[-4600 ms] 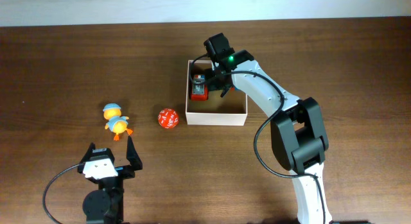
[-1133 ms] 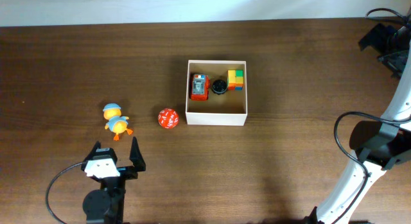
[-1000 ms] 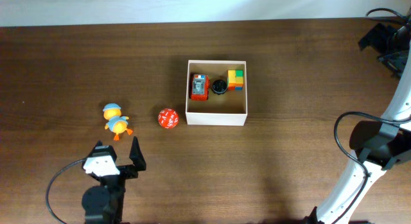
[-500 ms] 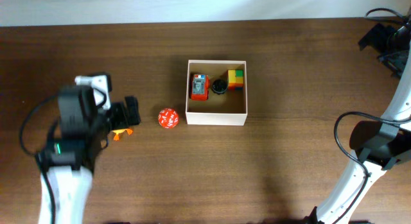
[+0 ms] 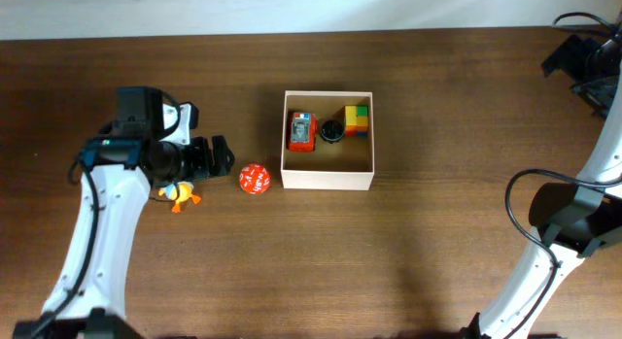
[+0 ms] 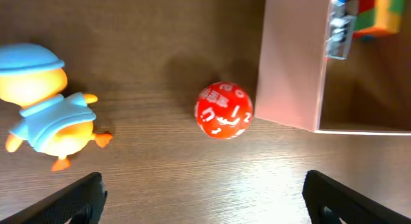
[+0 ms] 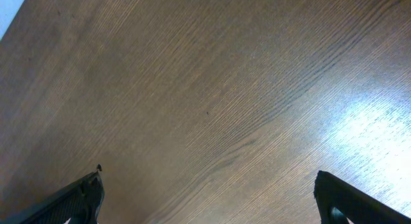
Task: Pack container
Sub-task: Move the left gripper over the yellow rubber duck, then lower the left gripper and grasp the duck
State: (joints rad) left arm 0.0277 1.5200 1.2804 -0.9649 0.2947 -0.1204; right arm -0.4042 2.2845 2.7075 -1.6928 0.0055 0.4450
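Top-down overhead and close left wrist share container (image 5: 326, 178).

The ball (image 5: 254, 179) lies just left of the container (image 5: 328, 180), the duck toy (image 5: 180, 193) farther left. Inside, along the back wall from left to right: toy car (image 5: 302, 131), round piece (image 5: 332, 131), block (image 5: 357, 119).

My left arm (image 5: 102, 218) has smooth white links and black joints, with a small green light near the wrist and a thin black cable beside it. My left gripper (image 5: 220, 156) is black, with blunt dark fingertips (image 6: 77, 197). My right arm (image 5: 530, 281) matches: white links, bulky black joints, looping black cable.
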